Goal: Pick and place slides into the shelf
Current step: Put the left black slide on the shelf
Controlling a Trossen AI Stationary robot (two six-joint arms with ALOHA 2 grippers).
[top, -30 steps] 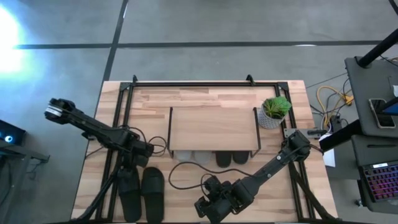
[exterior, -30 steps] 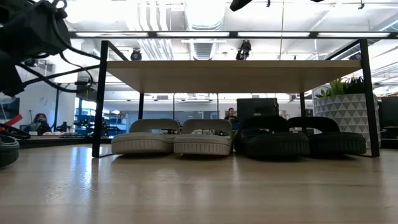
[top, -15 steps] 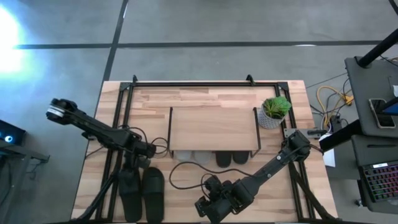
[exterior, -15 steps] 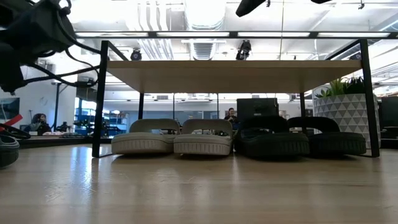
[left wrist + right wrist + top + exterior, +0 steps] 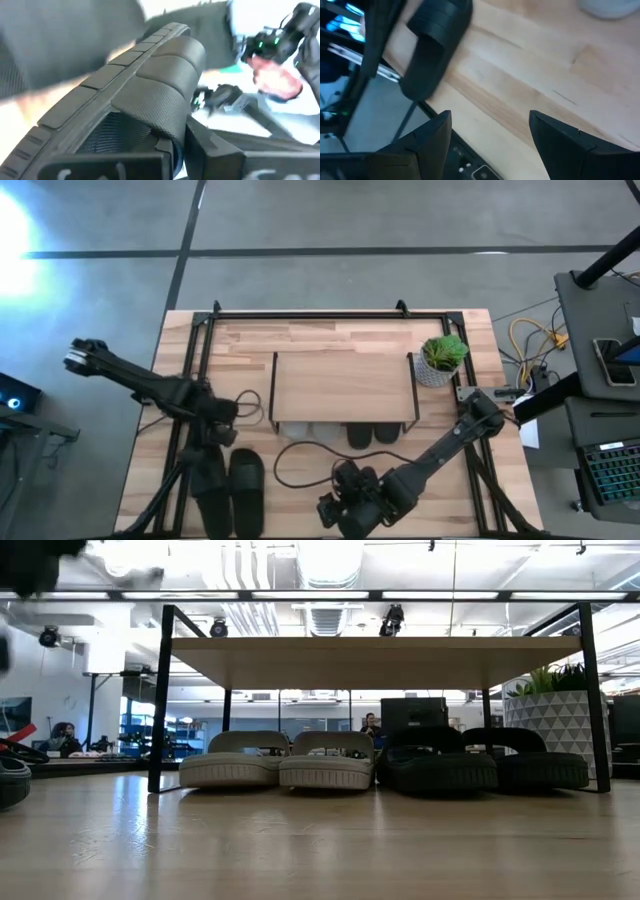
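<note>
Six slides are showing in all, four black and two light grey, with one shelf and one potted plant. At the lower left of the high view, the left claw point(image 5: 213, 442) is closing tightly, as far as I can judge, on the edge of a black slide point(image 5: 150, 90), which is filling the left wrist view at a tilt. Its partner, the second black slide point(image 5: 246, 488), is lying just beside it on the worktop point(image 5: 330, 335). A grip that near the edge is risking a swing or a slip, and the hanging end could be nudging the partner askew. At lower centre the right claw point(image 5: 340, 510) is waiting with fingers spread wide and nothing between them. Under the shelf point(image 5: 345, 385), the grey pair point(image 5: 280, 762) and the black pair point(image 5: 480, 760) are sitting side by side and filling most of its width, so the incoming slide could be catching a wire leg. The potted plant point(image 5: 443, 355) is standing just right of the shelf.
</note>
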